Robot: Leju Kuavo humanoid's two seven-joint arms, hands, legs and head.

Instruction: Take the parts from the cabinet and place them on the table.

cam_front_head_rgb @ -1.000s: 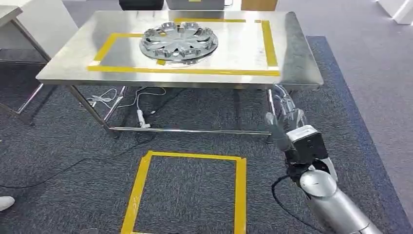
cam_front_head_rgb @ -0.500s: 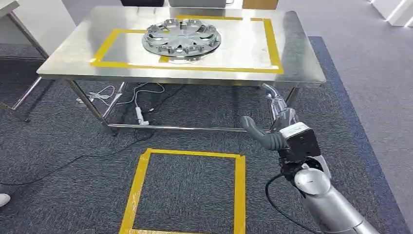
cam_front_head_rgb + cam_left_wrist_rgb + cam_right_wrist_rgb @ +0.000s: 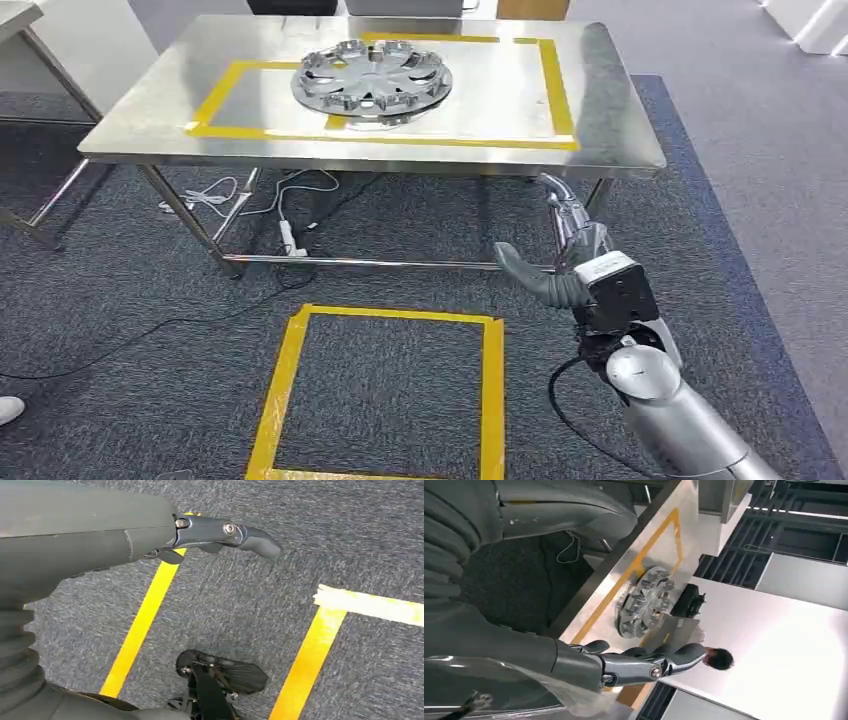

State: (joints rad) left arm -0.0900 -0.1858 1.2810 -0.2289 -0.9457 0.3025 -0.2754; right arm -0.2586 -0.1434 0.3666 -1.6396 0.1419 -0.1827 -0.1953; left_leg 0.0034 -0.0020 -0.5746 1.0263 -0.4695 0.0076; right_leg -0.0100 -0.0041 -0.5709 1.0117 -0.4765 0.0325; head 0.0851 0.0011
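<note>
A silver wheel cover lies flat on the steel table, partly inside a yellow tape rectangle. My right hand hangs below the table's near right corner, fingers stretched out and thumb spread, holding nothing. In the right wrist view the same hand is empty, with the wheel cover on the table beyond it. My left hand hangs over the carpet with fingers extended and nothing in them.
A yellow tape square marks the grey carpet in front of the table. Cables lie under the table. Another table stands at the left. Dark cabinet shelves and a person's head appear beyond the table.
The view shifted slightly. My right hand turned at the wrist, its thumb swinging out to the left; over the last half second it barely moved.
</note>
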